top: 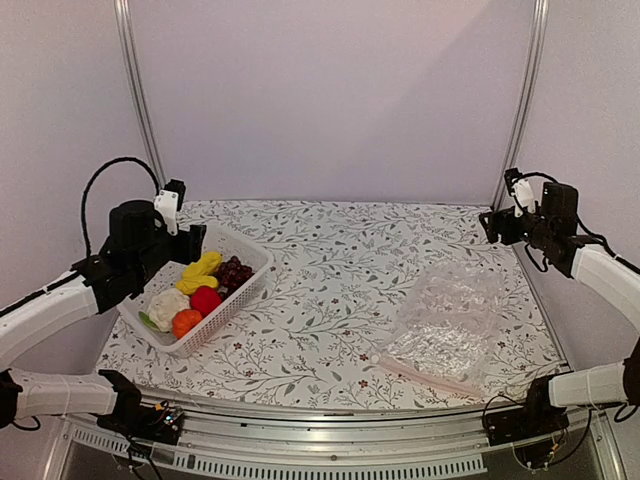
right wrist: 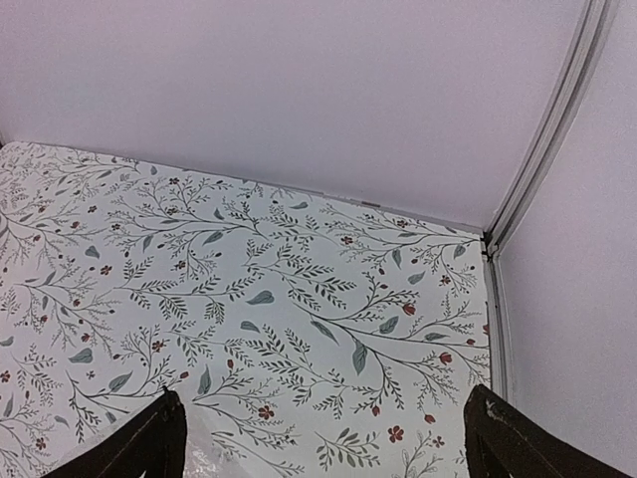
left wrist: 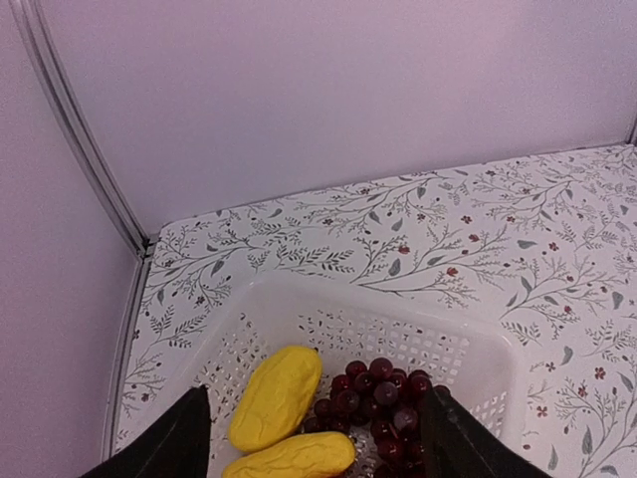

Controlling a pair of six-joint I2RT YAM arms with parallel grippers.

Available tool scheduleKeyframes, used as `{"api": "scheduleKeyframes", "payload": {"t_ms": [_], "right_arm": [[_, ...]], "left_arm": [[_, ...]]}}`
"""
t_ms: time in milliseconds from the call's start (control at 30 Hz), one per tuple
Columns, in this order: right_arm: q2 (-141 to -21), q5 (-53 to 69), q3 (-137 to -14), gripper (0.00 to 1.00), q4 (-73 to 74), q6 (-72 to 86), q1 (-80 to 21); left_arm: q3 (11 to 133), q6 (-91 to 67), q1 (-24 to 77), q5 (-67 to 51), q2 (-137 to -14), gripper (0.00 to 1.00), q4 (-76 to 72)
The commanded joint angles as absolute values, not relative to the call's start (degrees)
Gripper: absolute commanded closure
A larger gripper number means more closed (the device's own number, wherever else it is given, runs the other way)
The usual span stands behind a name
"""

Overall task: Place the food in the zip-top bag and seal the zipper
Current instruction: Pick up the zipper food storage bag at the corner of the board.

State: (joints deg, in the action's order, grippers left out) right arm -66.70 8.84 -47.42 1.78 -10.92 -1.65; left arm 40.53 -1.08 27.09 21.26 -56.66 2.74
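On the left of the table [top: 330, 290]: white basket [top: 222, 318] holding two yellow pieces [top: 200, 270], grape bunch [top: 234, 272], red piece [top: 206, 300], orange piece [top: 186, 322] and cauliflower [top: 166, 308]. On the right, well apart: clear bag [top: 450, 320] lying flat, with the pink zipper strip [top: 425, 375] along its near edge. Left gripper [left wrist: 314, 448]: above the basket's far end, fingers spread wide, empty. Right gripper [right wrist: 323, 448]: over the far right corner, fingers spread wide, empty.

the white tablecloth [top: 330, 300] is showing grey-green vines with red buds; yellow, red, orange and dark purple toy produce [top: 203, 265] is filling the white lattice plastic basket [top: 238, 297].
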Motion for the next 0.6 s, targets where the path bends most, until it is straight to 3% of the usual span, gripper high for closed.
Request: {"api": "scheduleKeyframes", "payload": {"t_ms": [0, 67, 233, 367, 567], "right_arm": [[-63.4, 9.5, -44.9, 0.03, -1.9, -10.7, 0.1], [-61.7, 12.6, -44.5, 0.03, 0.5, -14.6, 0.6], [-54.9, 22.3, -46.2, 0.13, 14.1, -26.9, 0.0], [-51.4, 20.1, -46.5, 0.23, 27.6, -36.7, -8.2], [-46.7, 11.2, -40.8, 0.32, 35.2, -41.9, -26.2]], "left_arm": [[39.3, 0.0, 25.3, 11.5, -57.4, 0.30, -1.5], [39.8, -0.9, 25.8, 9.2, -57.8, 0.34, -0.8], [42.6, -4.0, 31.9, 7.9, -58.5, 0.41, 5.4], [42.6, -11.2, 40.5, 8.9, -58.1, 0.45, 6.1], [46.1, -18.4, 53.5, 15.6, -64.2, 0.44, 7.1]]}}
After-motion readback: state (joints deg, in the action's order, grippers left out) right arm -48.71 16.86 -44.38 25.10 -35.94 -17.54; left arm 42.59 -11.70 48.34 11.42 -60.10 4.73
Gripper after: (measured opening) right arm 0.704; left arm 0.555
